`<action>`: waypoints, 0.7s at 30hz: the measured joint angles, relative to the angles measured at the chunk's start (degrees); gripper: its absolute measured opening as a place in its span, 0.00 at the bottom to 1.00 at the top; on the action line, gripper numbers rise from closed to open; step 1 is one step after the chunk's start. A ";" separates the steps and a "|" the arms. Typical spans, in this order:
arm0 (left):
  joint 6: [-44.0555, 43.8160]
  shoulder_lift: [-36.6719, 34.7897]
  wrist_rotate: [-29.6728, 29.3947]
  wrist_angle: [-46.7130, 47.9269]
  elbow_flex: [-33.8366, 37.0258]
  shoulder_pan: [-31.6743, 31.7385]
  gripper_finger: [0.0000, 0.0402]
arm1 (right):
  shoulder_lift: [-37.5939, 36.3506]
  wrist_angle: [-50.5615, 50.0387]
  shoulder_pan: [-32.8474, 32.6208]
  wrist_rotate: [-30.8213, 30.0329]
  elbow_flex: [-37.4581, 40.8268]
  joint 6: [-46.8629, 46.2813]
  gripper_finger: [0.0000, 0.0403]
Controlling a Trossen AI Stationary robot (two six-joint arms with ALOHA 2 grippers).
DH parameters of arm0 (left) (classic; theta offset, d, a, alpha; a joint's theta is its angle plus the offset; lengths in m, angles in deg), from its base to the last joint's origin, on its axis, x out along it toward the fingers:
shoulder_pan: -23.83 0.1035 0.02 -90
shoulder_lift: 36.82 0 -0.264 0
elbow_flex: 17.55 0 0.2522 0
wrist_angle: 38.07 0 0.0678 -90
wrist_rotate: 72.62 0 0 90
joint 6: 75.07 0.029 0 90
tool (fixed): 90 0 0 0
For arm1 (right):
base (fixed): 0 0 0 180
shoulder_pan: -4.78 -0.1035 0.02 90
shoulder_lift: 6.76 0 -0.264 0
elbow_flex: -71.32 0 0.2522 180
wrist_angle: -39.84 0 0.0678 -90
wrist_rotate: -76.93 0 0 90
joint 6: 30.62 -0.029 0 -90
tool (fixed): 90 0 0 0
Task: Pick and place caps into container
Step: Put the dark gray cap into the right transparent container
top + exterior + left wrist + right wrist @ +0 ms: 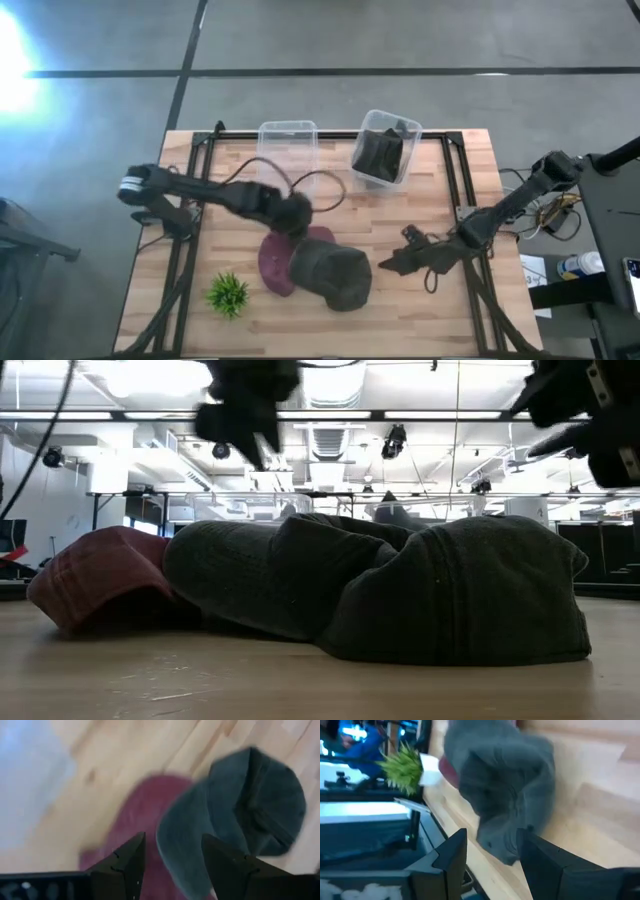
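A maroon cap (275, 262) (95, 575) (135, 815) lies on the table, and a dark grey cap (335, 275) (400, 590) (250, 805) (505, 795) lies partly over its right side. A second dark cap (380, 152) sits inside the right clear container (405, 130). My left gripper (292, 215) (245, 410) (172, 837) hovers open above the spot where the two table caps overlap. My right gripper (385, 266) (492, 832) is open, raised just right of the grey cap and pointing at it.
An empty clear container (287, 128) stands at the far edge, left of the one holding a cap. A small green plant (228, 293) (402, 765) sits near the front left. Dark cables loop across the table behind the left gripper. Bare wood lies to the right.
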 joint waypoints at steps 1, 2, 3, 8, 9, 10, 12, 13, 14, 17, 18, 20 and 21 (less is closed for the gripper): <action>-2.34 -1.33 0.47 -0.83 2.79 -0.93 0.46 | 1.76 2.53 0.00 1.00 0.77 -0.21 0.41; -4.60 -2.36 0.93 -1.58 5.61 -1.72 0.46 | 3.51 4.98 -0.01 2.05 1.23 -0.32 0.41; -7.20 -3.13 1.38 -2.00 8.06 -2.53 0.46 | 5.24 7.24 -0.04 3.10 1.48 -0.38 0.41; -18.70 -8.25 1.42 -7.40 17.13 -6.14 0.46 | 12.89 15.61 -0.04 7.20 1.34 -0.32 0.41; -20.19 -8.96 1.40 -9.71 18.84 -6.62 0.46 | 14.32 16.37 -0.04 7.79 1.00 -0.40 0.41; -21.50 -9.27 1.38 -12.13 20.53 -6.95 0.46 | 15.76 17.17 -0.03 8.25 0.48 -0.64 0.41; -23.85 -9.61 1.71 -17.88 23.79 -7.38 0.46 | 18.57 18.99 -0.02 8.59 -0.42 -1.23 0.41; -25.09 -9.80 2.14 -20.53 25.06 -7.50 0.46 | 20.07 19.79 -0.02 8.60 -0.82 -1.47 0.41; -26.37 -10.02 2.69 -23.19 26.23 -7.67 0.46 | 21.52 20.72 -0.02 8.60 -1.21 -1.77 0.41; -28.75 -9.62 3.95 -28.36 29.04 -8.19 0.46 | 25.45 21.69 0.25 8.53 -2.84 -3.22 0.41; -29.09 -9.48 4.37 -29.78 30.03 -8.34 0.46 | 26.57 21.84 0.33 8.52 -3.24 -3.71 0.41; -29.67 -9.53 4.41 -33.50 31.60 -8.38 0.46 | 29.02 21.70 0.62 8.50 -3.87 -4.69 0.41; -29.99 -9.60 4.45 -35.75 32.28 -8.38 0.46 | 30.11 21.69 0.71 8.51 -4.13 -5.46 0.41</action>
